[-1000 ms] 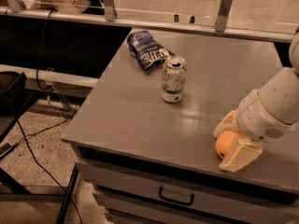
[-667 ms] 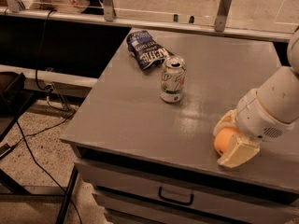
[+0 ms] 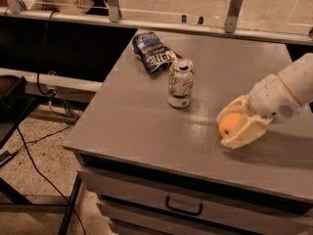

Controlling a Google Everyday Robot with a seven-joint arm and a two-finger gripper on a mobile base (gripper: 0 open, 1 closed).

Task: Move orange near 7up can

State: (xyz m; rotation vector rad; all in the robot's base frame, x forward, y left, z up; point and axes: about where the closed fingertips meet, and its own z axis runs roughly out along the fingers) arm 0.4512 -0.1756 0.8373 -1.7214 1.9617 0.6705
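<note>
Orange (image 3: 229, 126) sits low over the grey table (image 3: 137, 126), clamped between the jaws of the gripper (image 3: 234, 123). It is off at about four o'clock from the 7up can (image 3: 181, 83) and well apart from it. Chip bag (image 3: 154, 57) lies at eleven o'clock of the can. My worry is the approach: the leading finger is bulky, and coming in toward ten o'clock it could clip the light can and tip it. Let go carelessly, the round fruit may roll toward the near edge, at six o'clock.
</note>
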